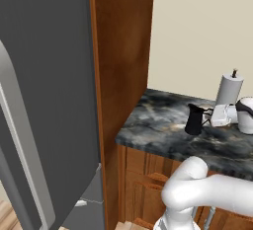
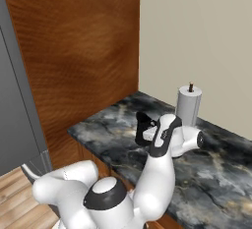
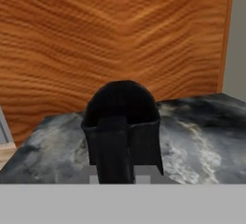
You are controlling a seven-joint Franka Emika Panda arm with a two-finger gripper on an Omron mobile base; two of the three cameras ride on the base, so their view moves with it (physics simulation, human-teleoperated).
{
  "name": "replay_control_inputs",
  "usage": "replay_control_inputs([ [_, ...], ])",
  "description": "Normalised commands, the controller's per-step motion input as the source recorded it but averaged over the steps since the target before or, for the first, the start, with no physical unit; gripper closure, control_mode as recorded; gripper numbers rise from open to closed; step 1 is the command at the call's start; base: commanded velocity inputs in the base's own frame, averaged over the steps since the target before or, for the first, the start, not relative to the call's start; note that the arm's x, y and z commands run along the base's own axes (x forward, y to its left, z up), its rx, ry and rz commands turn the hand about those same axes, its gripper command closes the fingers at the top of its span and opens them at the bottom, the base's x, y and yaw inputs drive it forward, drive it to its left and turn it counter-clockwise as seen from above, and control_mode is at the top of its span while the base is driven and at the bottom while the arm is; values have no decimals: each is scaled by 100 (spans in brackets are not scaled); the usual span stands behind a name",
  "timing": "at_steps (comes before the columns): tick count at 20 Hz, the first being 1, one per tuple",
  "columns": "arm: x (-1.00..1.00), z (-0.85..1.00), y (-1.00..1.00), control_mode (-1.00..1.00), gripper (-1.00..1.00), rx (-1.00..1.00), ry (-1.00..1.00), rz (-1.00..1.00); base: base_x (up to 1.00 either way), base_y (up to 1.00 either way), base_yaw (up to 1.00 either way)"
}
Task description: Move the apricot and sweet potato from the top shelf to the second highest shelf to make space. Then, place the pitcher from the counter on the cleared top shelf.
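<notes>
**Black pitcher gripped on the marbled counter**

Black and narrow, the pitcher (image 1: 193,120) stands upright on the counter (image 1: 163,130), a dark grey marbled stone slab over reddish-brown wooden cabinets. In the left base view it sits toward the middle of the slab, its handle turned to the side where the gripper (image 1: 213,116) reaches in. The gripper's white hand lies level with the pitcher's upper half, and its jaws are clenched on the handle. In the hand view the pitcher (image 3: 122,127) is right in front of the camera, its handle running straight down the middle toward the finger tips, its rounded rim standing out against the wood behind.

In the right base view the pitcher (image 2: 143,123) is mostly hidden behind the robot's forearm; only its dark top and side show, on the counter (image 2: 108,129) just beside the gripper (image 2: 147,133).

Beyond the pitcher, further along the slab and nearer the cream wall, stands a paper towel roll (image 1: 229,91) on an upright holder with a dark tip. To the pitcher's other side rises a tall wooden side panel (image 1: 121,51), and past that the grey refrigerator door (image 1: 47,100) with its long pale handle (image 1: 20,140).
</notes>
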Motion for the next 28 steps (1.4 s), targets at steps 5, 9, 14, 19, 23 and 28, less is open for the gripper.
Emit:
replay_control_inputs([
  [5,-7,0,1,-100,100,0,-1,1,0,0,0],
  [9,-37,10,17,-100,100,0,-14,0,0,0,0],
  [14,-50,37,31,-100,100,-1,-19,0,0,0,0],
  [19,-42,46,57,-100,100,-7,-9,-6,0,0,0],
  [23,-41,53,63,-100,100,-11,0,-15,0,0,0],
  [28,-41,56,51,-100,100,-5,2,-28,0,0,0],
])
